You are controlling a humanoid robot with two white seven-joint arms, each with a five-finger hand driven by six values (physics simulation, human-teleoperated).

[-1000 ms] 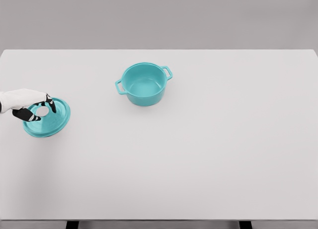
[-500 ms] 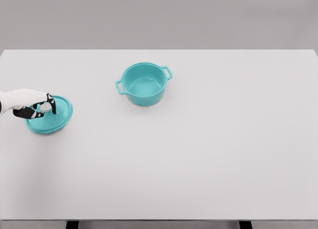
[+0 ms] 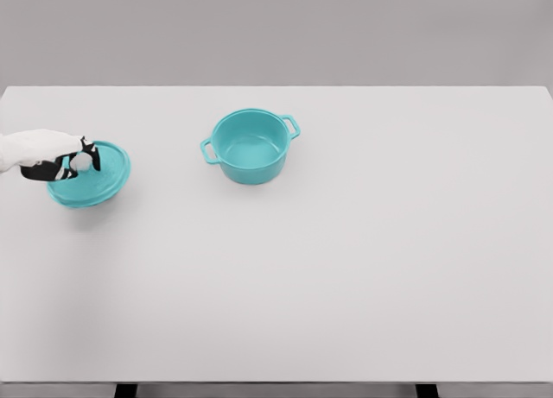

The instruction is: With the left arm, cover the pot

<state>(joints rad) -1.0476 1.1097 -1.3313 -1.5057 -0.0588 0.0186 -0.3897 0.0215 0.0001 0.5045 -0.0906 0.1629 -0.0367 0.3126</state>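
Note:
A teal pot (image 3: 251, 145) with two side handles stands open on the white table (image 3: 363, 260), a little left of centre toward the back. Far to its left, a teal lid (image 3: 93, 179) hangs tilted just above the tabletop, a faint shadow beneath it. My left hand (image 3: 73, 161) comes in from the left edge and is shut on the lid's white knob, black fingers curled around it. The right arm does not show.
The table's far edge runs along the top of the view against a plain grey wall. Its front edge and two dark legs show at the bottom.
The left hand has lifted the lid off the table and carried it slightly up and to the right. The pot has not moved.

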